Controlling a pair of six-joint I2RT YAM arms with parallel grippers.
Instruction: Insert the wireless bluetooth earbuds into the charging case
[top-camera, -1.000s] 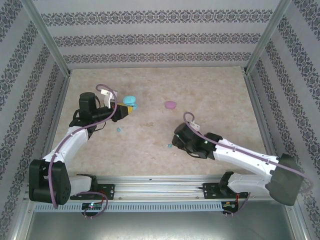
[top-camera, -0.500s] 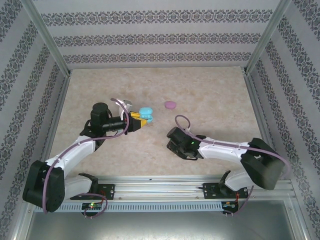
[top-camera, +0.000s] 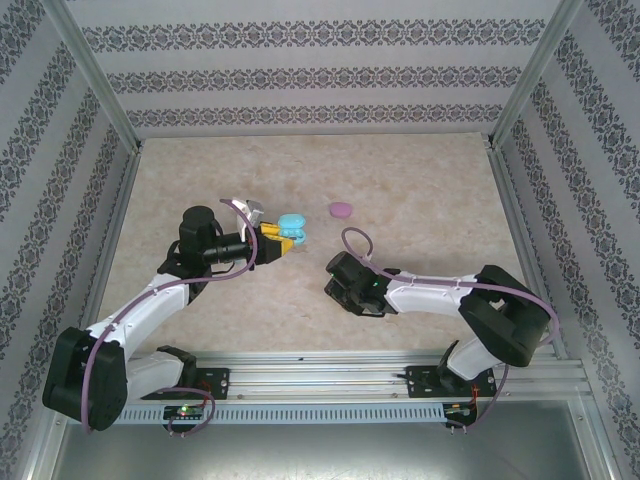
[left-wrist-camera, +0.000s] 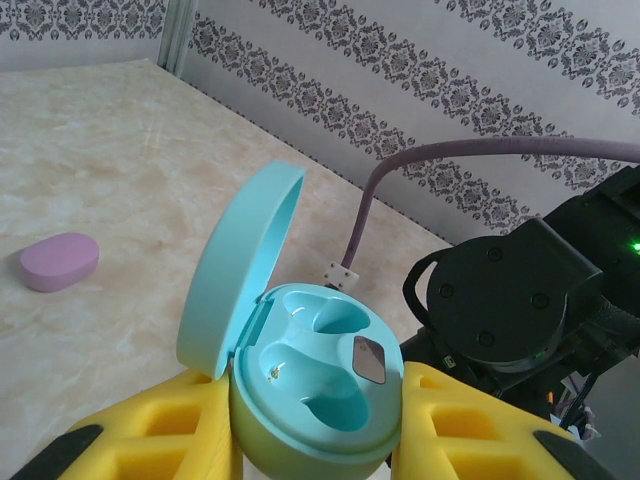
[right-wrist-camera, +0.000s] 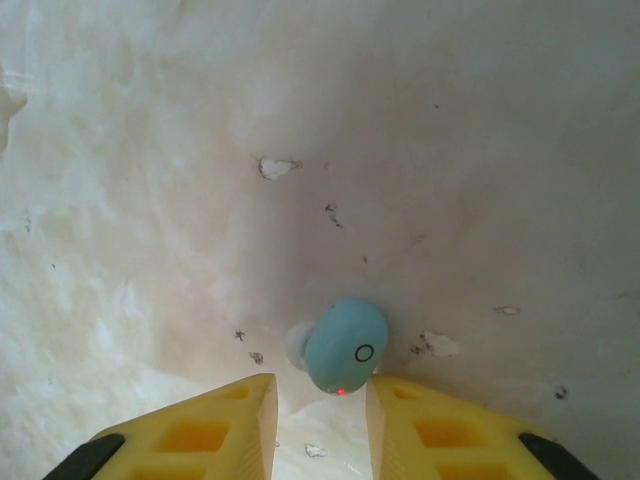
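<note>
My left gripper (top-camera: 272, 240) (left-wrist-camera: 315, 402) is shut on the turquoise charging case (left-wrist-camera: 320, 372) (top-camera: 291, 230) and holds it above the table. Its lid (left-wrist-camera: 240, 270) stands open and both wells inside are empty. In the right wrist view a light blue earbud (right-wrist-camera: 346, 346) with a small red light lies on the table at the tips of my right gripper (right-wrist-camera: 320, 395) (top-camera: 338, 285). The yellow pads (right-wrist-camera: 420, 420) stand a little apart; the earbud rests against the right-hand pad, with a gap to the other.
A closed pink oval case (top-camera: 341, 209) (left-wrist-camera: 60, 262) lies on the table behind the two grippers. My right arm's black wrist (left-wrist-camera: 520, 300) is close in front of the held case. Patterned walls (top-camera: 320, 75) enclose the table.
My left arm carried the turquoise case to the right, then held still. My right gripper slid left over the light blue earbud and its jaws narrowed.
</note>
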